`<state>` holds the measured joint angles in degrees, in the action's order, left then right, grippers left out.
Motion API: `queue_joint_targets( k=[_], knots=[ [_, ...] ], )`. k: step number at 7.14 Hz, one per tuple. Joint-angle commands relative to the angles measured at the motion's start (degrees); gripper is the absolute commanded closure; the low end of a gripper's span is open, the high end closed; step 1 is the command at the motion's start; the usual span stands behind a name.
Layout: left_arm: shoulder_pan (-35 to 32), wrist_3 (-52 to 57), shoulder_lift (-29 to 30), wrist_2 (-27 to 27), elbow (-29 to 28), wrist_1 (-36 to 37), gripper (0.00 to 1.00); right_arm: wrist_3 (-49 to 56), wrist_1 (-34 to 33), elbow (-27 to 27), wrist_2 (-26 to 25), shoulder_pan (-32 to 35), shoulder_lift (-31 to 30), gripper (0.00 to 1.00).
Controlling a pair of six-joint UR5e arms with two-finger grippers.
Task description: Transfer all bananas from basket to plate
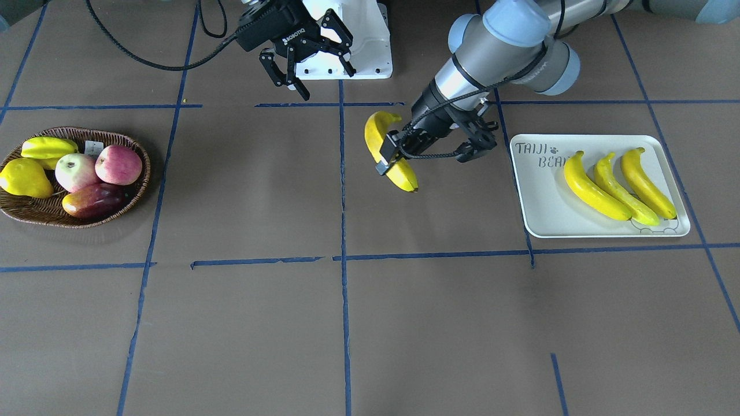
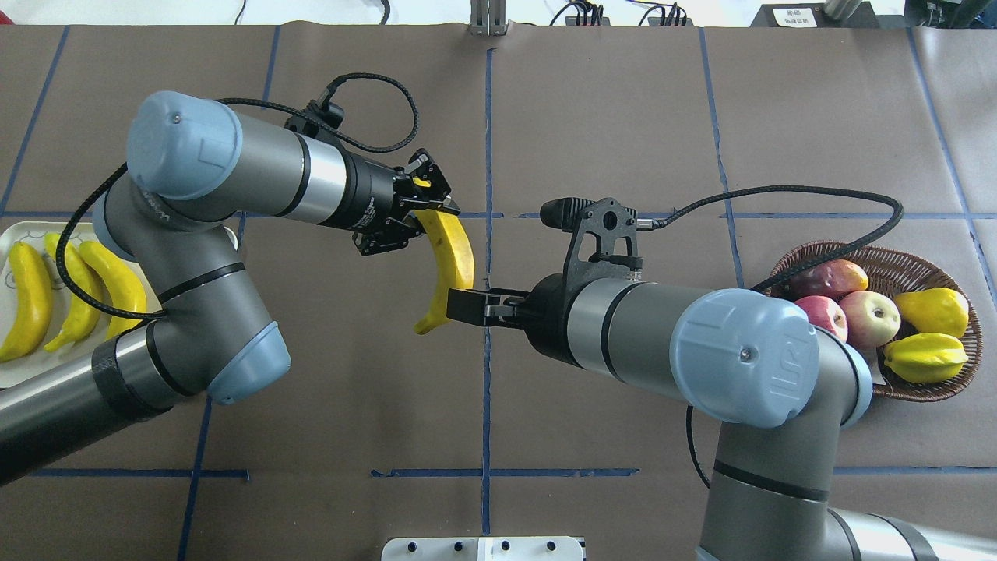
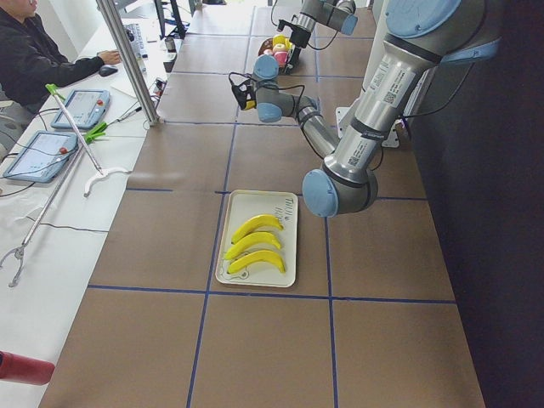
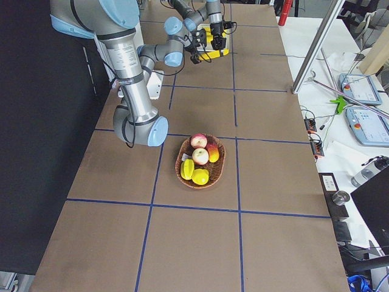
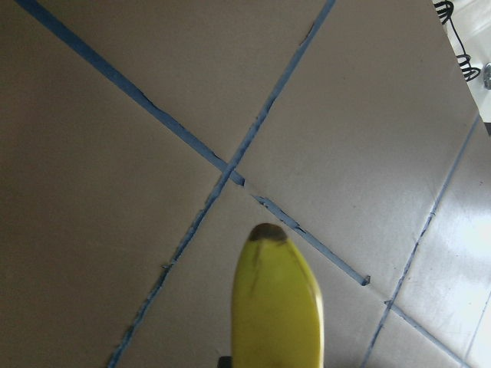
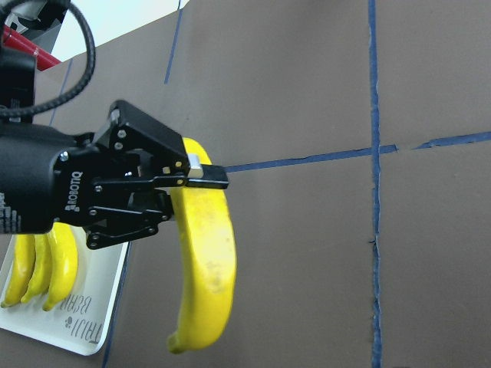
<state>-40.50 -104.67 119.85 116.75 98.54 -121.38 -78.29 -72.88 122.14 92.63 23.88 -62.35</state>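
Looking first at the left tool (image 1: 388,159), we find its jaws drawn in narrow and clamped on one banana (image 1: 404,175), with the pads across the fruit a little above its middle. The held banana is up off the tabletop (image 1: 243,190). In the right wrist view its longer part hangs below the grip. In the left wrist view its dark tip points out past the pads. We place it beside the centre tape line (image 1: 343,202), on the plate's side. It is between basket and plate, nearer the plate and well apart from the basket.

The right tool (image 1: 326,81) has its jaws spread wide with nothing between them. It sits close to the robot's white base (image 1: 370,52). From overhead its fingers seem to lie just beside the banana's lower end. The front-facing view shows a clear gap between the two, so we log it as apart from the fruit.

The plate (image 1: 543,202) is a white tray near the left arm, lying flat on the tabletop. Three bananas (image 1: 623,189) lie on it side by side, close together, on the half away from the lettering.

The basket (image 1: 143,173) is at the far end of the tabletop, on the right arm's side. It holds two apples (image 1: 76,171), a pear (image 1: 23,178), a star fruit (image 1: 47,147) and a dark red fruit (image 1: 95,200), all packed against one another.
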Motion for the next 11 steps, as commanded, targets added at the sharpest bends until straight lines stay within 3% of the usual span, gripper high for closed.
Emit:
queue_joint_targets(
  k=[1, 3, 6, 7, 8, 10, 11],
  knots=[
    [-4.47, 16.18, -4.77, 1.82, 1.04, 12.79, 1.0, 1.2, -8.65, 3.62, 10.33, 8.15, -0.32, 0.0],
    [-7.74, 30.34, -14.41, 1.29, 0.78, 13.72, 1.0, 7.59, -13.23, 3.72, 17.56, 15.11, -0.58, 0.0],
    [-8.8, 29.98, -20.27, 1.29, -0.01, 13.19, 1.0, 11.93, -16.42, 3.81, 21.01, 19.35, -1.89, 0.0],
    [-8.46, 26.05, -20.44, 1.29, -0.79, 13.1, 0.19, 13.15, -16.42, 3.81, 21.71, 20.32, -2.42, 0.0],
    [-8.02, 21.57, -20.36, 0.51, -0.8, 12.58, 0.0, 15.51, -16.42, 3.81, 23.03, 21.54, -3.73, 0.0],
    [-7.93, 21.17, -20.53, 0.06, 0.77, 11.43, 0.0, 21.3, -16.6, 3.28, 26.62, 26.71, -6.97, 0.0],
    [-8.36, 22.13, -20.79, 0.67, 3.39, 11.61, 0.0, 29.95, -19.03, 3.19, 28.56, 30.57, -10.56, 0.0]
  ],
)
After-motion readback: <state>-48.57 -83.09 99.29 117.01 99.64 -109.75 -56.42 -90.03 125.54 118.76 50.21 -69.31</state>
